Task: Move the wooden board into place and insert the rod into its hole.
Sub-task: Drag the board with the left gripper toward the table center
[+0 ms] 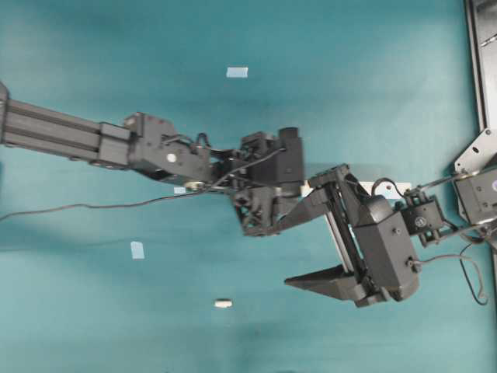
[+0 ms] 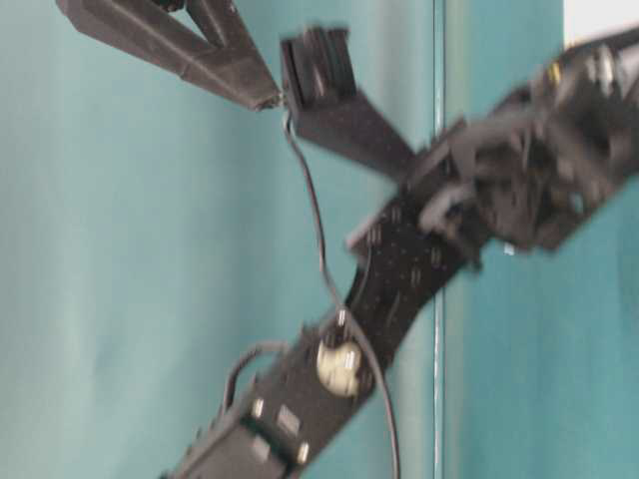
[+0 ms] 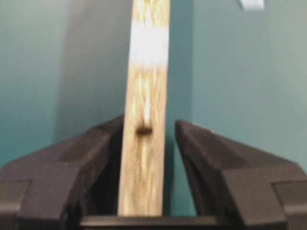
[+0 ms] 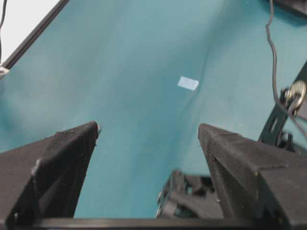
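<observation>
The wooden board (image 3: pixel 146 96) runs straight up the left wrist view with its speckled tan side and a small dark hole (image 3: pixel 144 130) towards the camera. My left gripper (image 3: pixel 149 120) straddles it, open, with a clear gap on the right and the left finger close alongside. From overhead only whitish bits of the board (image 1: pixel 308 188) show beneath the arms, beyond my right gripper and at my left gripper (image 1: pixel 260 198). My right gripper (image 1: pixel 277 255) hangs wide open just right of it, and nothing lies between its fingers (image 4: pixel 148 127). The rod (image 1: pixel 223 303) lies alone on the teal mat below them.
Pale-blue tape scraps (image 1: pixel 237 72) (image 1: pixel 137 249) (image 1: pixel 180 189) lie on the mat, one also in the right wrist view (image 4: pixel 188 83). A black frame (image 1: pixel 477 62) borders the right edge. A cable (image 1: pixel 78 207) trails off the left arm.
</observation>
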`<state>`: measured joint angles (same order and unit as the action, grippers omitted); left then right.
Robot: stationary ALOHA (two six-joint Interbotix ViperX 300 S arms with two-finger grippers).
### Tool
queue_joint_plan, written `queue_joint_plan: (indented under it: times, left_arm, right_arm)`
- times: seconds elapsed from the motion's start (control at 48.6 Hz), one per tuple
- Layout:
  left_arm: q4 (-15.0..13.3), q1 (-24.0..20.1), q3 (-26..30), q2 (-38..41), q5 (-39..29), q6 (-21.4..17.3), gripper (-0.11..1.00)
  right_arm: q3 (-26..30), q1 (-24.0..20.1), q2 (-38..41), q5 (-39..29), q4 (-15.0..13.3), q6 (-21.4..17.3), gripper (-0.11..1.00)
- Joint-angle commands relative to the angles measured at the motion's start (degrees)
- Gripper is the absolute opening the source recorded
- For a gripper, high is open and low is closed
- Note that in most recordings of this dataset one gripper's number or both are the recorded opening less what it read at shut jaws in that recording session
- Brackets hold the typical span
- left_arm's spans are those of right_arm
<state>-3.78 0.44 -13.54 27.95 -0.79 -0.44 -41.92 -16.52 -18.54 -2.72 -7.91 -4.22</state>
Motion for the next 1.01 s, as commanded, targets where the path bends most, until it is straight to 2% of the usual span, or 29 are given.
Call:
queue_joint_plan:
  times: [0.0, 0.144, 0.329, 0.494, 0.741, 0.988]
  left_arm:
    - [0.0, 0.53, -2.37, -4.22, 0.53, 0.0, 0.51]
    - [0.0, 0.53, -5.89, -5.01, 4.31, 0.0, 0.5]
    - [0.0, 0.53, -8.09, -3.6, 14.06, 0.0, 0.51]
    - [0.0, 0.7, -7.82, -1.49, 19.51, 0.0, 0.5]
    - [0.0, 1.58, -8.35, 1.93, 24.7, -0.18, 0.5]
    - [-0.09, 2.55, -10.2, 6.59, 37.0, -0.97, 0.5]
  right_arm:
    - [0.62, 0.0, -0.97, 0.35, -0.09, -0.09, 0.93]
    - [0.53, 0.0, -0.88, 0.18, 0.09, -0.09, 0.93]
    - [0.88, 0.0, -0.88, -2.02, 0.7, -0.35, 0.93]
    - [3.16, -0.18, -0.18, -8.79, 1.32, -5.01, 0.93]
    - [11.51, -1.41, 6.94, -20.04, 1.32, -13.36, 0.91]
    - [24.35, -3.52, 19.16, -32.96, 1.32, -14.85, 0.87]
